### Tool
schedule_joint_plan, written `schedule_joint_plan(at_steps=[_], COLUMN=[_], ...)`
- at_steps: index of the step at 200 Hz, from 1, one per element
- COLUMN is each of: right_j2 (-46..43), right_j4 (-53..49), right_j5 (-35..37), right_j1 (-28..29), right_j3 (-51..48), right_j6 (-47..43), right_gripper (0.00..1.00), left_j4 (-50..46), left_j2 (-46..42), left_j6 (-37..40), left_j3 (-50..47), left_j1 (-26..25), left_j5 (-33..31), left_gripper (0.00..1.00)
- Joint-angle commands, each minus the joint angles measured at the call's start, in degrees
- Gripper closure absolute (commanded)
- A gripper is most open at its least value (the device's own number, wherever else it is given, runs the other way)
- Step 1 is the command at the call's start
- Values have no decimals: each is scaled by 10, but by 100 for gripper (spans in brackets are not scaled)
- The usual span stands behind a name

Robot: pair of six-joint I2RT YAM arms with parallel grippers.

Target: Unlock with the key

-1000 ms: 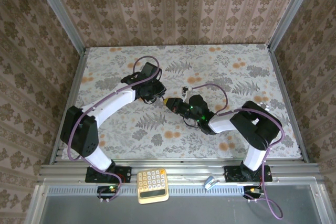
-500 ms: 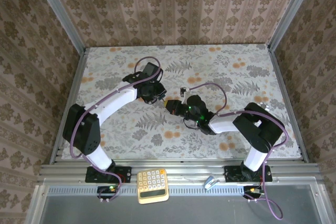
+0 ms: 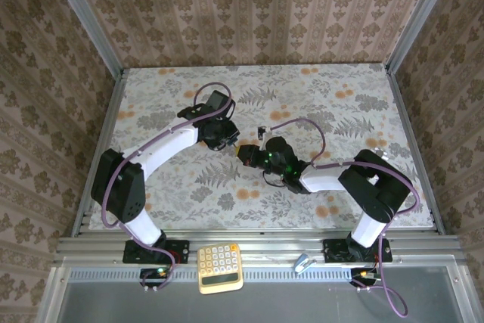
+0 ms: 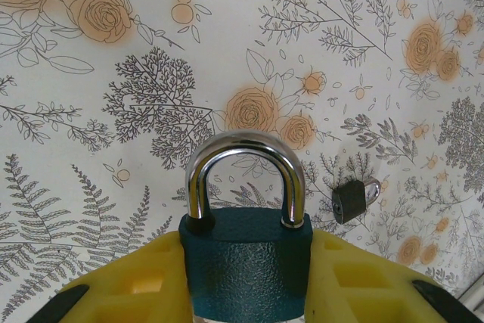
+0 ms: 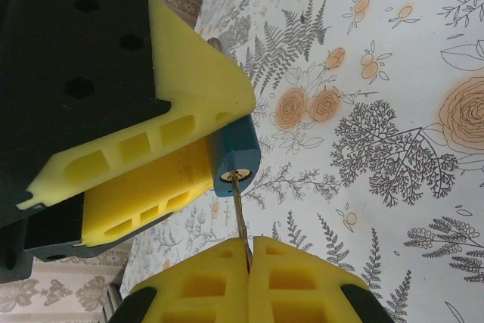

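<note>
My left gripper is shut on the body of a blue padlock, whose chrome shackle sticks out forward, closed. In the right wrist view that padlock shows its keyhole end between the left gripper's yellow pads. The right gripper is shut on the key. The thin blade's tip sits at the keyhole, and the head is hidden between the pads. From above, the two grippers meet at the table's middle.
A second, small dark padlock lies on the flowered cloth just beyond the grippers. A yellow calculator and a small blue-grey object rest on the near rail. Patterned walls enclose the table on three sides.
The right gripper has hardly moved. Both grips are unchanged.
</note>
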Motion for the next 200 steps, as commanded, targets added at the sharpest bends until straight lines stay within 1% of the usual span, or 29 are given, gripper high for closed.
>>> schedule_joint_plan(at_steps=[1, 55, 77, 90, 113, 141, 153, 171, 190, 200], right_j2=[-4, 8, 22, 32, 37, 47, 57, 64, 70, 70], right_j4=[18, 1, 57, 72, 80, 119, 141, 145, 187, 179], right_j5=[32, 3, -18, -25, -24, -23, -31, -40, -39, -42], right_j1=[-2, -8, -20, -25, -26, -26, -26, -26, -27, -29], right_j3=[21, 35, 20, 15, 8, -1, -2, -1, -14, -11], right_j6=[-3, -10, 34, 52, 47, 50, 60, 65, 70, 73], right_gripper=[100, 100, 100, 100, 100, 100, 100, 100, 100, 100], left_j4=[-28, -22, -7, -11, -23, -26, -17, -23, -22, -25], left_j2=[-9, -2, -12, -20, -29, -36, -39, -41, -44, -44], left_j6=[-4, 6, 3, 3, 7, 3, 2, 4, 6, 8], left_j3=[12, 16, -1, -4, -4, -9, -16, -16, -15, -13], left_j1=[-13, -14, -12, -11, -7, -5, -3, 4, 6, 8], left_j5=[20, 35, 31, 20, 9, 6, 7, 5, 7, 4], left_gripper=[71, 71, 71, 71, 71, 71, 71, 71, 71, 71])
